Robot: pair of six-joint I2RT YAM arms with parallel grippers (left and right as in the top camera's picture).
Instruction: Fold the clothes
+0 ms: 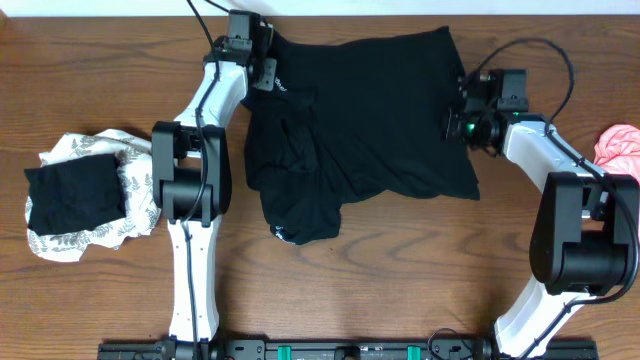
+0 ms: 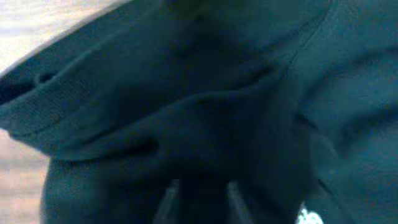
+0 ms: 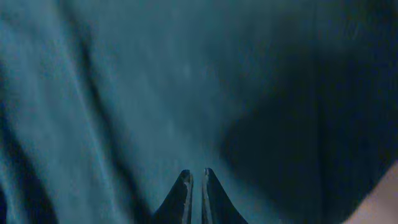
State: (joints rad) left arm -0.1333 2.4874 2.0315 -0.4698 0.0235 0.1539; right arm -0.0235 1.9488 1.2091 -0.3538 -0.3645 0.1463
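The large black shirt (image 1: 370, 120) lies spread on the middle of the table, with its lower left part bunched and a bit of white lettering (image 2: 308, 218) showing. My left gripper (image 1: 268, 72) is at the shirt's far left corner. Its fingers (image 2: 200, 196) are pressed into a thick fold of the shirt's fabric (image 2: 217, 124) and partly open. My right gripper (image 1: 458, 122) is at the shirt's right edge. Its fingertips (image 3: 197, 177) are nearly together, moving above the shirt's fabric (image 3: 155, 93).
A white leaf-print piece (image 1: 130, 215) with a folded black piece (image 1: 75, 195) on top lies at the left edge. A pink piece (image 1: 620, 150) sits at the right edge. Bare wooden table (image 1: 400, 260) lies in front of the shirt.
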